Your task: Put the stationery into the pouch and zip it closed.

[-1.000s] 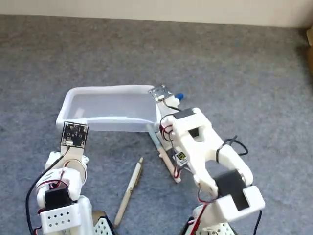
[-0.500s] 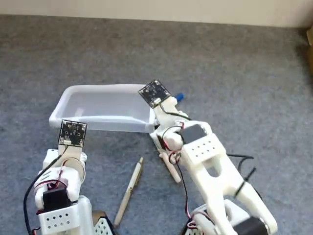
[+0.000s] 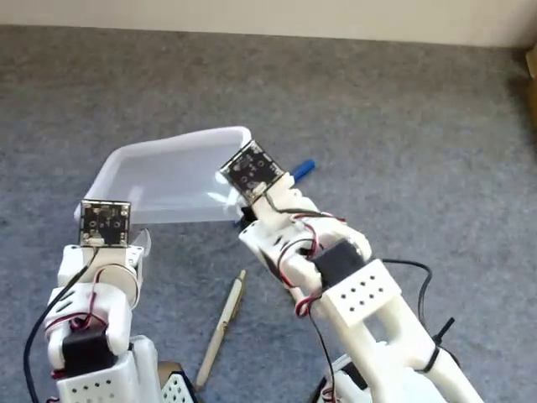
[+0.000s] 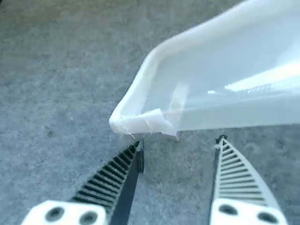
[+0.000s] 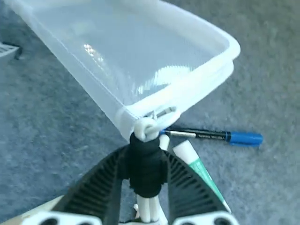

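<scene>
Pouch (image 3: 168, 172) has swung round in the last second, dragged by the right gripper (image 5: 146, 157), which pinches its zip tab (image 5: 146, 129). The left gripper (image 4: 179, 143) has its fingers spread by the other corner. A pen (image 3: 222, 323) and a blue pen (image 5: 220, 136) lie outside, so I think nothing is packed yet.

The right gripper (image 5: 146, 153) pinches the black zipper pull (image 5: 146, 171) at a corner of the translucent white plastic pouch (image 5: 140, 51). 1 blue-capped black pen (image 5: 211, 136) and 1 white-and-green tube (image 5: 199, 171) lie just beside that corner on grey carpet (image 5: 42, 140).
</scene>
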Robot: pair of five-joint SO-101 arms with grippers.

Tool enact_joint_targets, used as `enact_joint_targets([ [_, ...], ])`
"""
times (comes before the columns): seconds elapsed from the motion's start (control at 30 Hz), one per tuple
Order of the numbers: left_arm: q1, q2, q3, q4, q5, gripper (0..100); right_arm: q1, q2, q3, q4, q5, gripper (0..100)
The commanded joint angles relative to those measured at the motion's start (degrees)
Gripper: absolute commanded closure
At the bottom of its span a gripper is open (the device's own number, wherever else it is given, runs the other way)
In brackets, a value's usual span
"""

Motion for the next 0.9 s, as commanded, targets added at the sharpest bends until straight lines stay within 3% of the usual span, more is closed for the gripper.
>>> enact_joint_targets([
  [0.0,-0.57,-0.48,-9.63,3.78,2.37,76,-3.21,-4.09,-2.77,-2.15,0.70,99.3],
  [0.17,2.24,-0.48,-16.66,9.49,2.73,71,-4.70,-5.76,-2.77,-6.37,0.70,99.3],
  [0.43,6.37,-0.48,-27.03,17.93,9.58,67,-5.85,-5.58,-2.59,-12.62,0.70,99.3],
  [0.87,15.69,-0.40,-25.89,17.76,17.05,67,-9.27,-5.93,-0.04,-12.53,0.35,99.3],
])
